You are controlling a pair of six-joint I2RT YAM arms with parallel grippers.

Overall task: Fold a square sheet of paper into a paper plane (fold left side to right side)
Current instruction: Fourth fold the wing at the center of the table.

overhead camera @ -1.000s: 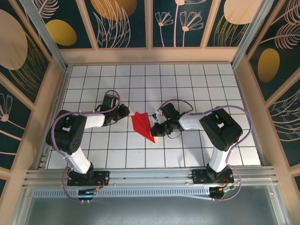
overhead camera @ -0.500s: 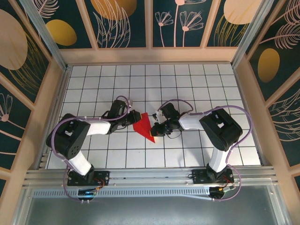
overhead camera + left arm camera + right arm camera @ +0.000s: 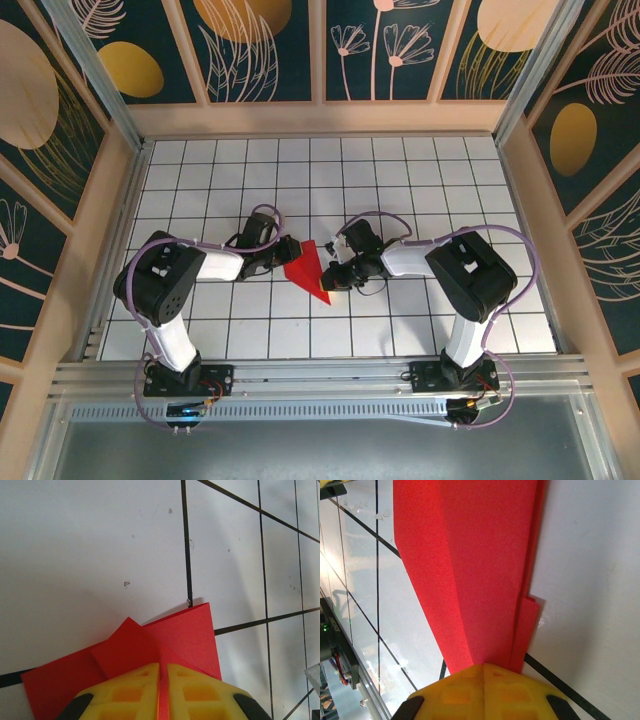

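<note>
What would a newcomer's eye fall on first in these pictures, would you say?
The bright red paper, folded to a pointed shape, stands out at the middle of the white gridded table. The left gripper is part open at its left side and the right gripper pinches its right, shut on it.

Bright even light; soft shadows; glare on table (image 3: 355, 605); near foreground blurred.

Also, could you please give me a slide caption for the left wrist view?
Left gripper part open at the edge of the folded red paper on the white grid table.
</note>
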